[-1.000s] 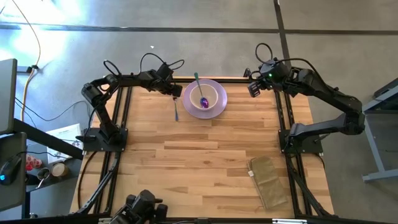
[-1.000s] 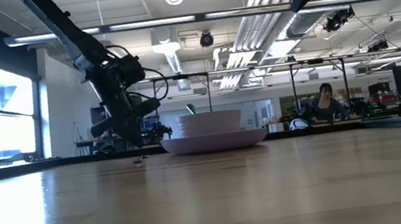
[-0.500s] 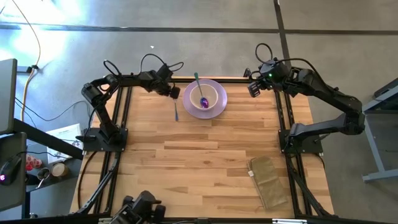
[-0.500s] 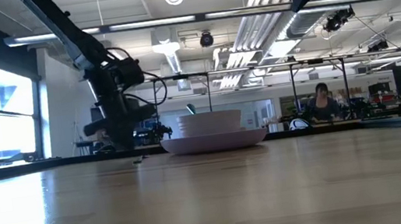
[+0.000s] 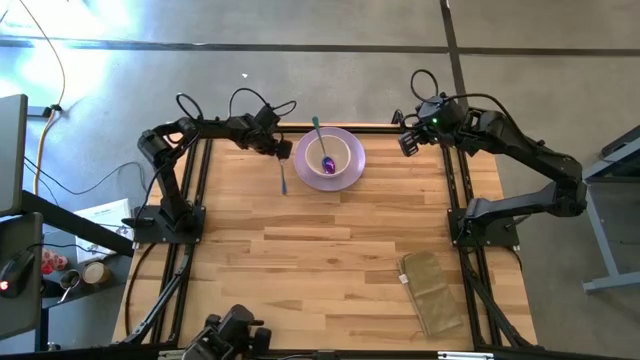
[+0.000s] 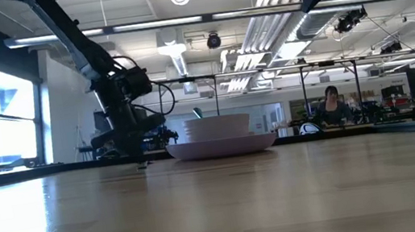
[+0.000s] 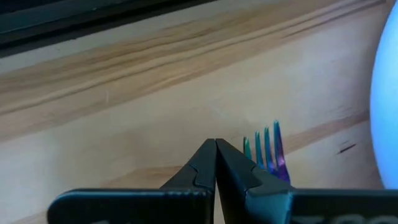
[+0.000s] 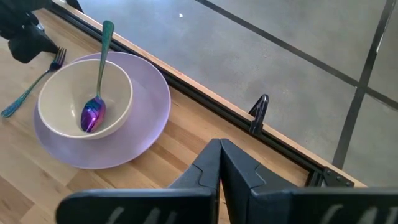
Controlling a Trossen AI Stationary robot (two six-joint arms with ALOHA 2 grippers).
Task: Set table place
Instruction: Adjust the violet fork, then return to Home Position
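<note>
The plate (image 5: 344, 169) with bowl (image 5: 328, 154) and spoon (image 5: 327, 162) is placed at the desk's (image 5: 330, 250) far edge. Beside it, the fork (image 5: 283, 174) is lying under the clenched left fingers (image 7: 216, 163). The right fingers (image 8: 219, 163) are clenched too.

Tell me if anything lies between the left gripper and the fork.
Nothing visible does. The left gripper, fingers shut and empty, hovers just past the tine end of the fork, which lies flat on the table beside the lavender plate. Only bare wood shows between them.
</note>
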